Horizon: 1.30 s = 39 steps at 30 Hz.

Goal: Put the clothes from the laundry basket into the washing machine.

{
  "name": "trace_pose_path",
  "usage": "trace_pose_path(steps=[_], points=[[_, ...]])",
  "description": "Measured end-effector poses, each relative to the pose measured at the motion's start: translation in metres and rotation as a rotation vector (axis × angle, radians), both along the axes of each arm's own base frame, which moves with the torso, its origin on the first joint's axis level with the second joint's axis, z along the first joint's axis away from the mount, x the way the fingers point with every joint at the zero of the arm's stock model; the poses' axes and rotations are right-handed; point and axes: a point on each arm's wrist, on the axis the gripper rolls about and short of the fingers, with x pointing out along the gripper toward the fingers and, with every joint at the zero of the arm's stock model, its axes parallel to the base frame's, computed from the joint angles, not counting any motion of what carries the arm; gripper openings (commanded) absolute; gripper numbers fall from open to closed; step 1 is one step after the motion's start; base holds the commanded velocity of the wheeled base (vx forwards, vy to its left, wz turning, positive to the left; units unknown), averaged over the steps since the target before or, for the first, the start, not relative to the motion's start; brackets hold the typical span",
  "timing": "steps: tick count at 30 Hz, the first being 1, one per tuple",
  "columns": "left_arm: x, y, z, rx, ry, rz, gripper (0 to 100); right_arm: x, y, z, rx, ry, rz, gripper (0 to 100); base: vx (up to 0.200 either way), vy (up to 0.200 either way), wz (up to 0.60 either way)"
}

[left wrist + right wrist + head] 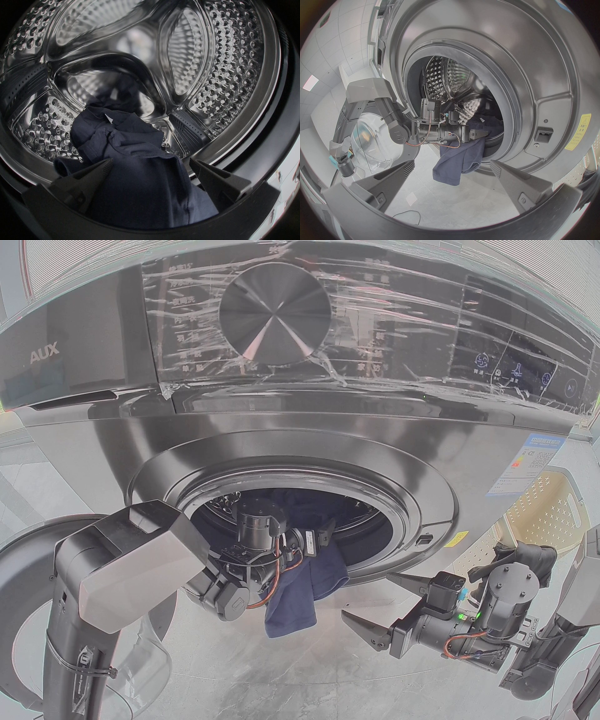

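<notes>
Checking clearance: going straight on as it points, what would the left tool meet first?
Probably the navy garment lying over the drum rim, just ahead of the left tool; depth is unclear.

Ahead of me stands the washing machine (312,434), its door (19,590) open at the left. A garment (300,596) lies across the lip of the drum (218,62), part inside, part hanging out, my left gripper (150,161) above it. The laundry basket (550,509) stands to the right, behind my right gripper (365,596).
</notes>
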Motion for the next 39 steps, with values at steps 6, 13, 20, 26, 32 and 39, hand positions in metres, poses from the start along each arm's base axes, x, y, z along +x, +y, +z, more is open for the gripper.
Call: trace_pose_path(steps=[6, 13, 20, 26, 32, 39], points=[[-0.005, 0.002, -0.009, 0.043, 0.011, -0.009, 100, 0.0, 0.0, 0.0, 0.001, 0.0, 0.0, 100, 0.0, 0.0, 0.0], [-0.014, 0.007, -0.019, 0.094, 0.034, -0.017, 0, 0.0, 0.0, 0.0, 0.0, -0.001, 0.001, 100, 0.0, 0.0, 0.0], [-0.011, 0.006, -0.019, 0.092, 0.035, -0.01, 0, 0.001, 0.0, 0.0, 0.0, -0.001, -0.001, 100, 0.0, 0.0, 0.0], [0.002, 0.003, -0.009, 0.049, -0.008, 0.032, 0, 0.001, 0.001, -0.001, -0.001, 0.002, 0.0, 100, 0.0, 0.0, 0.0], [0.016, 0.0, 0.01, -0.03, -0.086, 0.075, 0, 0.001, 0.001, -0.001, -0.002, 0.003, 0.001, 100, 0.0, 0.0, 0.0], [0.022, -0.002, 0.025, -0.087, -0.165, 0.086, 0, 0.001, 0.001, -0.002, -0.003, 0.005, 0.001, 100, 0.0, 0.0, 0.0]])
